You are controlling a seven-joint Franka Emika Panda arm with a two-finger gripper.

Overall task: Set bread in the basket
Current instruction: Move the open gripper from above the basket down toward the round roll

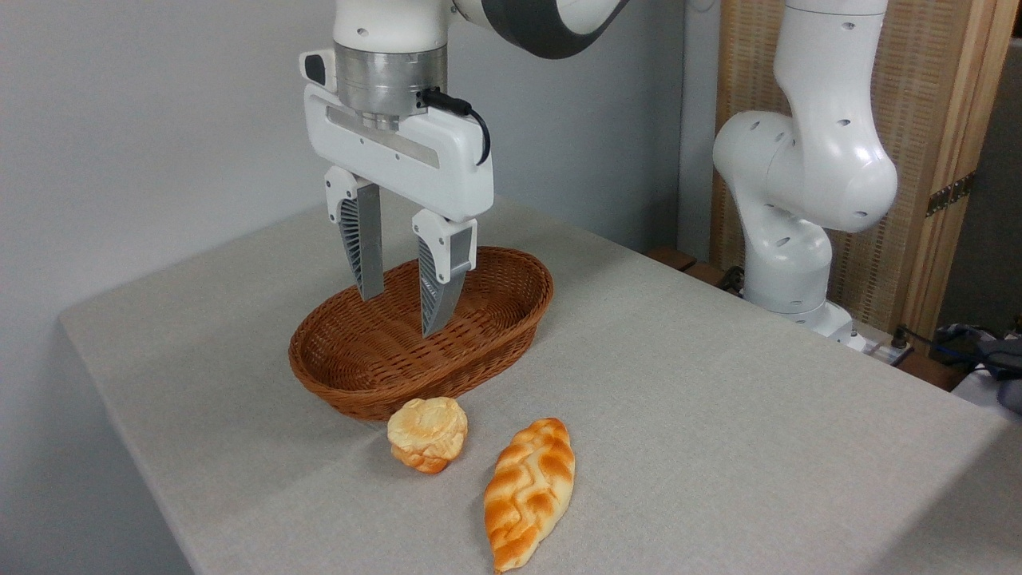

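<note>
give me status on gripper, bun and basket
Gripper open, empty, above basket. Bread on table beside basket's near rim. Braided loaf alongside, not blocking.

My table (718,415) wears a pale grey-beige cloth. Behind it stands a plain light grey wall (160,120). At the right rises a wood-framed screen (926,120) with woven panels, hinged at its edge; some cables (958,339), I think, lie beyond the table's corner.
</note>
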